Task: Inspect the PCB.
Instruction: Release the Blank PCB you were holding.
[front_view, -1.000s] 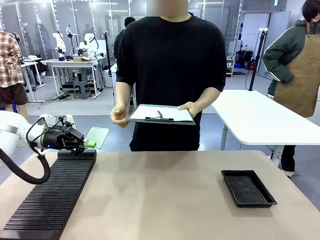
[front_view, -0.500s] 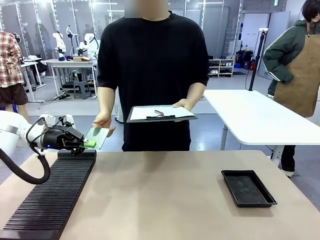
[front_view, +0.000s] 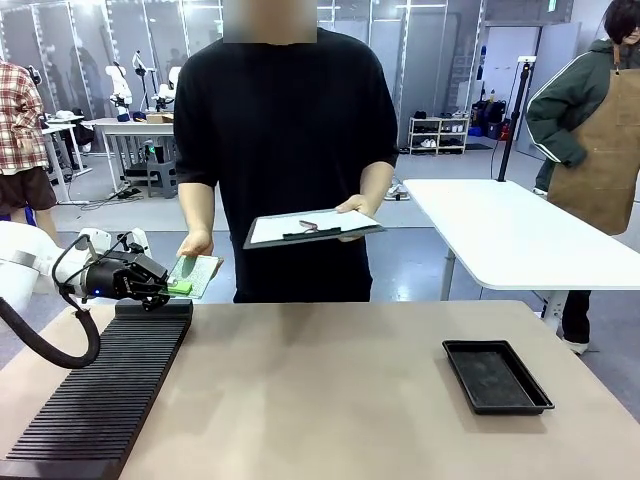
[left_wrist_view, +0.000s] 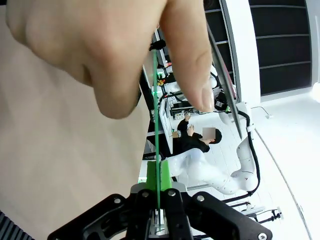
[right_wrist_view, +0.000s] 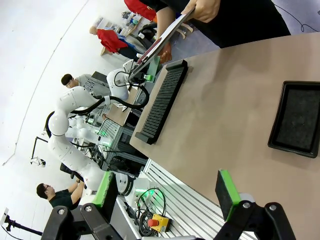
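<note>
The counter (front_view: 330, 380) carries a long black slotted rack (front_view: 100, 390) on the robot's left and a shallow black tray (front_view: 497, 376) on its right. A person (front_view: 290, 130) stands at the far side, holding a clipboard (front_view: 310, 228) in one hand.

The PCB (front_view: 198, 270) hangs in the air just past the rack's far end, above the counter's far left edge. The left end effector (front_view: 172, 288) is closed on the board's near edge, green pads pinching it. The person's other hand (front_view: 194, 244) meets the far edge. In the left wrist view its thumb and fingers straddle the board, which shows edge-on as a thin green line.

The board's long axis runs straight out from the left end effector toward the person, its face tilted up toward the front camera. So the PCB lies directly ahead of that end effector, between it and the hand. A handover would likely pull along that axis, and the jaws would need to part first.

The right end effector (right_wrist_view: 165, 195) stands open, holding nothing, well apart from the board.
</note>
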